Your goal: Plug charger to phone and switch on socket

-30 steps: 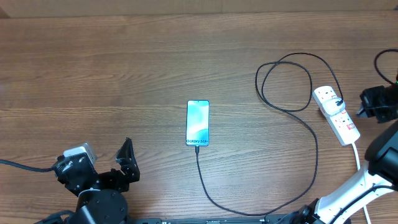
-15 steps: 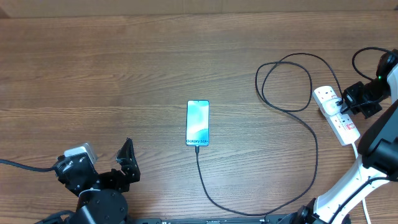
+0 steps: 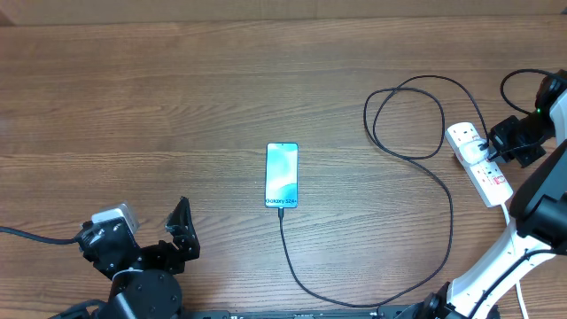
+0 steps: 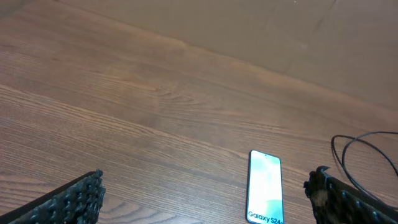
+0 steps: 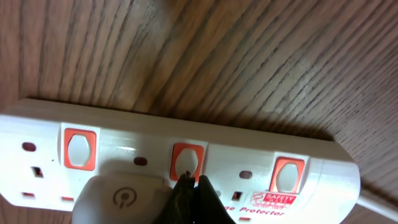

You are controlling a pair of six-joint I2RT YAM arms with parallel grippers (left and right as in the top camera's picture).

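Wood table (image 3: 177, 89): phone (image 3: 282, 175) at centre, cable (image 3: 443, 204) apparently plugged in. Power strip (image 3: 478, 168) far right; right pincer (image 5: 189, 190) closed, tips at middle switch (image 5: 188, 160). Switching judged outstanding. Left pincer (image 4: 205, 199) wide, empty.

We see a brown wooden tabletop (image 3: 133, 106). The phone (image 3: 282, 175) lies flat near its middle, screen up. The charger (image 3: 452, 213) leaves the phone's near end, runs toward the near edge, bends right, then climbs into a loop by the far right corner. The socket (image 3: 478, 168) lies slanted near the right edge, its white cord (image 3: 508, 221) trailing toward the near edge.
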